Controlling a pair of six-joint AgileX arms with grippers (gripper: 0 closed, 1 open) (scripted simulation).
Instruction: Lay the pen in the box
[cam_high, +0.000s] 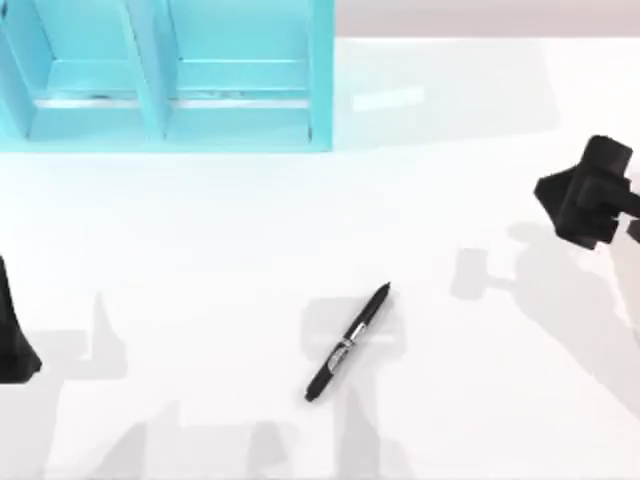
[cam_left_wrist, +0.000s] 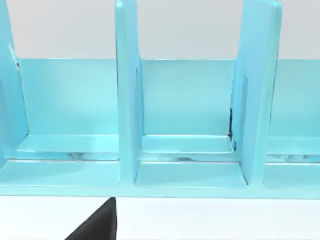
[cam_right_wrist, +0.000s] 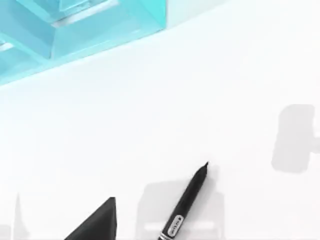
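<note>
The pen (cam_high: 348, 343) lies flat on the white table (cam_high: 200, 260), slightly right of centre and toward the near edge, slanted so its tapered tip points to the far right; the silver band sits about its middle; in the right wrist view the pen (cam_right_wrist: 187, 202) is cut off at the picture's edge, so its blunt end is hidden. The blue box (cam_high: 170, 75), an open rack split by upright dividers into compartments, stands at the far left of the table and runs off the top view's edge; the left wrist view looks straight into the compartments of the box (cam_left_wrist: 190, 125). Beyond the table a plain pale wall rises. The right arm (cam_high: 590, 190) hangs above the table's right side, well apart from the pen and to its far right; whether its pincer is spread or closed I cannot tell; the left arm (cam_high: 15, 330) sits at the left edge, mostly cut off, its pincer likewise impossible to judge; nothing grips the pen.
</note>
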